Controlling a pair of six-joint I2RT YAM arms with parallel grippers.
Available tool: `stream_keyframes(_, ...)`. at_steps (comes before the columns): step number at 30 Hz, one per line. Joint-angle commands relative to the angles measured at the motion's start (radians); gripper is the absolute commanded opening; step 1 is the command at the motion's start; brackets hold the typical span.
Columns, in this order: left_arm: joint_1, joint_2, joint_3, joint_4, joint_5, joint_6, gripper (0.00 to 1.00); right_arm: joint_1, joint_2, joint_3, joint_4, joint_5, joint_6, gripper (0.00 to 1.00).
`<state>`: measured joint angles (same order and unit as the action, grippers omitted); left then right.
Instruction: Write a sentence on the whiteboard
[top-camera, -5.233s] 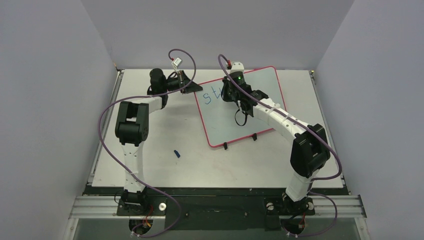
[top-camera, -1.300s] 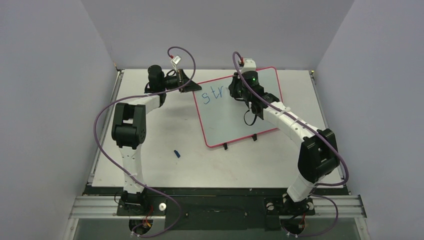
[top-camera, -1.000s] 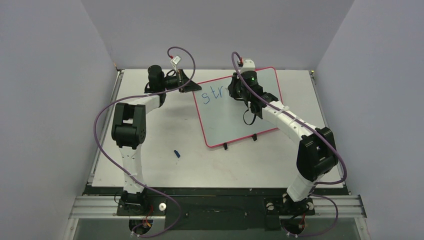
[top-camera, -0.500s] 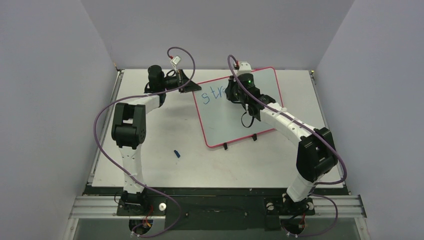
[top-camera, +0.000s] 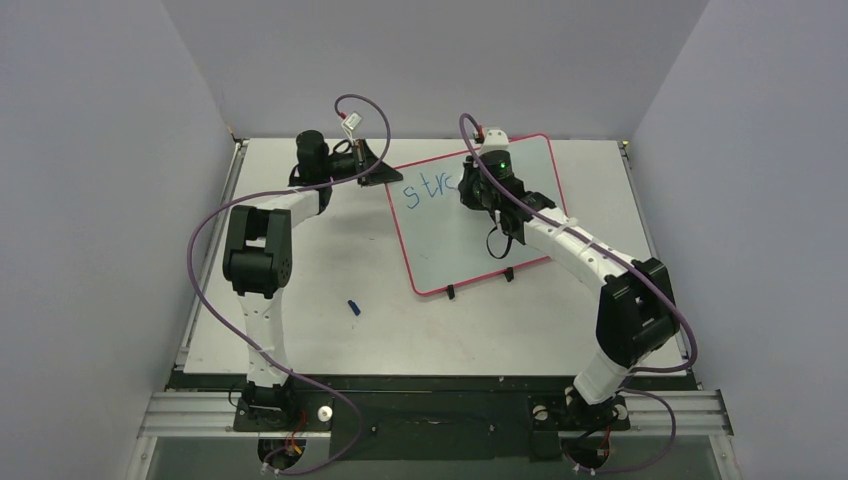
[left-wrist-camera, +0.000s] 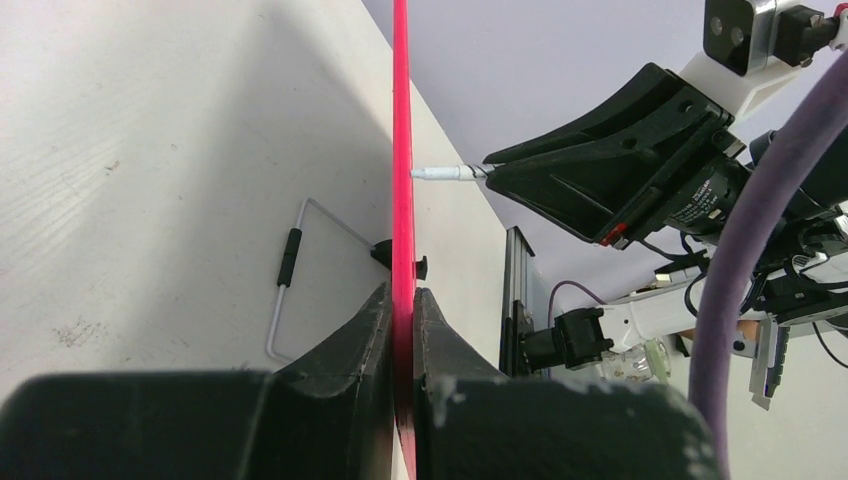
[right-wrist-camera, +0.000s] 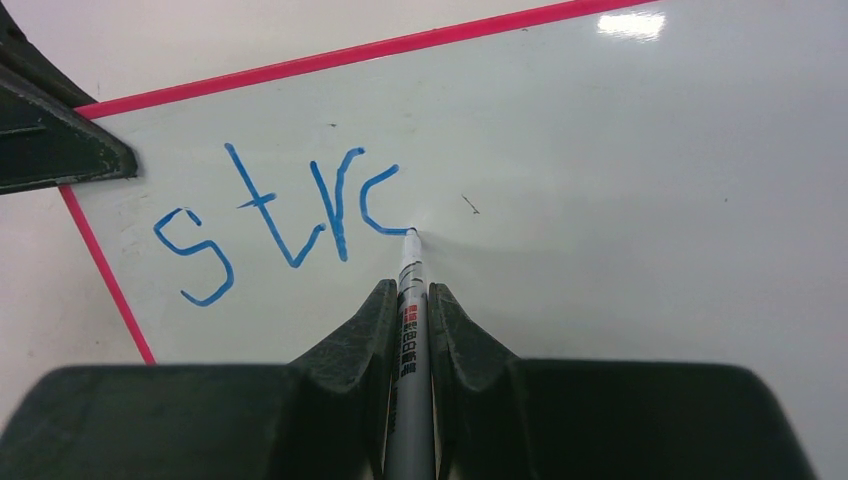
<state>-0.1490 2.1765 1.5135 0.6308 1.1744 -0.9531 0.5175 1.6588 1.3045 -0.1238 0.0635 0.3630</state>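
At the far side of the worktop (top-camera: 330, 260) the whiteboard (top-camera: 470, 245) sits askew. Its left corner is pinched in the left claw (left-wrist-camera: 403, 300), whose jaws are shut on the thin red rim. That arm has not budged over the last few seconds and seems to be there only to steady the board. The change is all on the right. The right claw (right-wrist-camera: 410, 292) is clamped tight around a marker (right-wrist-camera: 407, 335), and the sentence (right-wrist-camera: 280, 220) has grown by a stroke. A second ago the blue letters read "str"; now an open curve like a "c" stands just beside the "r". The marker tip touches the board at the lower end of that curve, so the stroke looks unfinished to me, most likely an "o" half made. The right arm has crept a little along the line to draw it. I take it the writing is going letter by letter without trouble, and the strokes are clean and legible. The task is still young, though, with only part of one word down near the board's top left and the rest of the glossy surface bare. The next move probably calls for carrying the tip up and round to close the loop, keeping light contact. A small blue piece (top-camera: 353, 307), perhaps the cap, lies well apart on the worktop.
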Motion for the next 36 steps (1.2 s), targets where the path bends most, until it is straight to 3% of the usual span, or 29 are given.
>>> stream_keyframes(1,-0.014,-0.090,0.011,0.059,0.062,0.034,0.00,-0.023,-0.015,0.048,-0.026,0.042,-0.004,0.00)
stream_keyframes(13,-0.015,-0.089,0.011,0.049,0.062,0.043,0.00,-0.027,0.057,0.176,-0.054,0.013,0.002,0.00)
stream_keyframes(36,-0.015,-0.093,0.014,0.028,0.062,0.061,0.00,-0.013,0.091,0.198,-0.067,-0.006,0.014,0.00)
